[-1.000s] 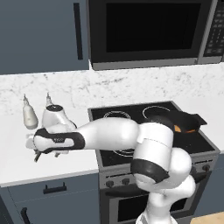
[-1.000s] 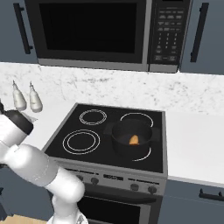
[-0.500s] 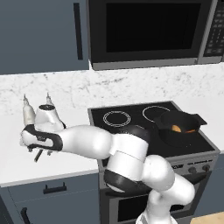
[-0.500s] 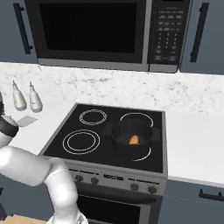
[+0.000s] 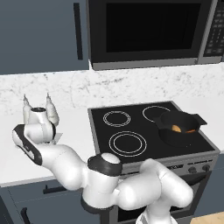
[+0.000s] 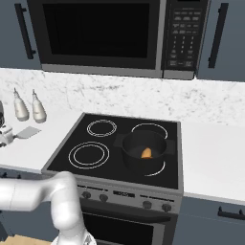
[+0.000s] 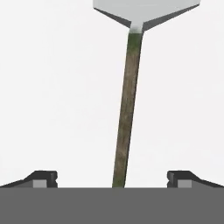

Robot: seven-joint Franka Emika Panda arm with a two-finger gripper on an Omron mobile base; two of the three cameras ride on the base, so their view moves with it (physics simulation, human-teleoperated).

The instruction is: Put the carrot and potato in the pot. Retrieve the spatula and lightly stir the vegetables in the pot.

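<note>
Presently: my gripper [image 7: 112, 180], jaws wide apart, straddles the spatula [image 7: 127, 109] handle (blade ahead) for pickup; pot [image 6: 143, 152], vegetables inside, waits far aside.

One pot [image 6: 143, 152] on the stove [image 6: 95, 167], with one orange vegetable piece [image 6: 147, 152] visible inside from the right base view and two orange bits [image 5: 183, 128] visible from the left base view; can't tell which is carrot or potato. One spatula [image 7: 127, 109] on the worktop [image 6: 33, 150], two white bottles [image 6: 28, 107] beside it, four burner rings [image 5: 127, 143] on the stove, one of them under the pot. One microwave [image 6: 115, 38] above, four stove knobs [image 6: 124, 198] along the front, and two finger tips [image 7: 43, 178] on either side of the one tool [image 7: 112, 178].
</note>
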